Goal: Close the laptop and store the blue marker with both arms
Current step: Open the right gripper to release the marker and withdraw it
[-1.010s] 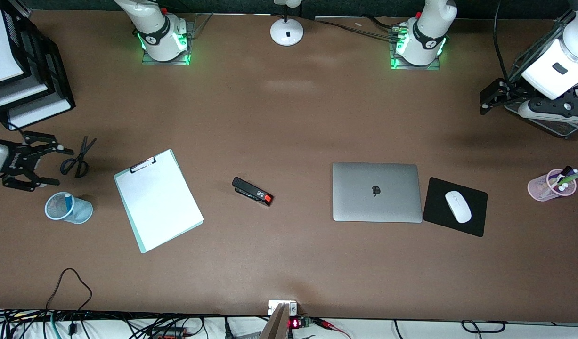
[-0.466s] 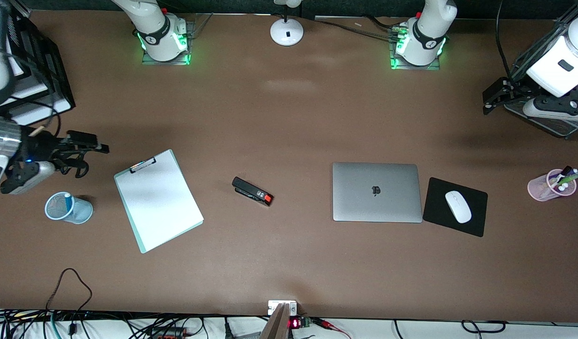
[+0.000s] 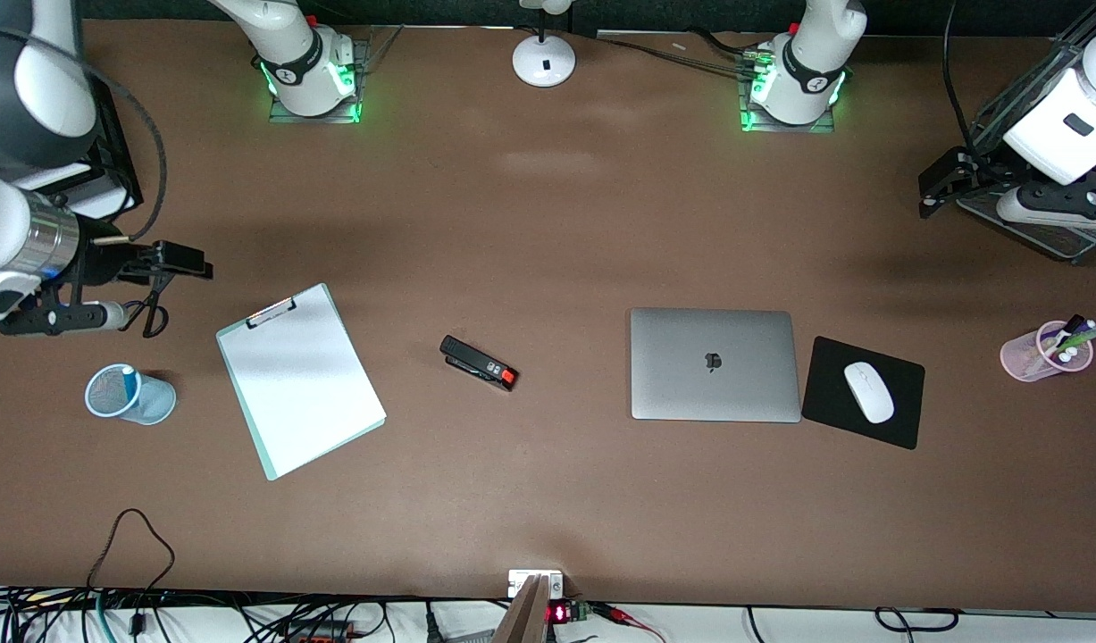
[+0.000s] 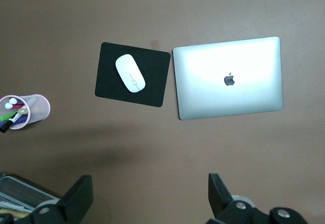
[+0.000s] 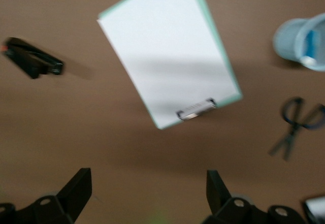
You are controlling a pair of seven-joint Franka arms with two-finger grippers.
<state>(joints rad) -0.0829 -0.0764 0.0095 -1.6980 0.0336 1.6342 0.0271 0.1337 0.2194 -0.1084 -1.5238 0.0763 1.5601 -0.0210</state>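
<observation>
The laptop lies shut on the table with its apple logo up, and it also shows in the left wrist view. The blue marker stands in a light-blue mesh cup at the right arm's end; the right wrist view shows it too. My right gripper is open and empty in the air over the scissors; its wrist view looks down on the clipboard. My left gripper is open and empty, high over the left arm's end by the wire tray, also seen in its wrist view.
A clipboard and a black stapler lie between the mesh cup and the laptop. A white mouse sits on a black pad beside the laptop. A pink cup of markers, a wire tray, black paper trays and a lamp base stand around.
The right arm has risen and turned its wrist, moving its gripper from beside the mesh cup to over the scissors. The left gripper has shifted slightly toward its end of the table.
</observation>
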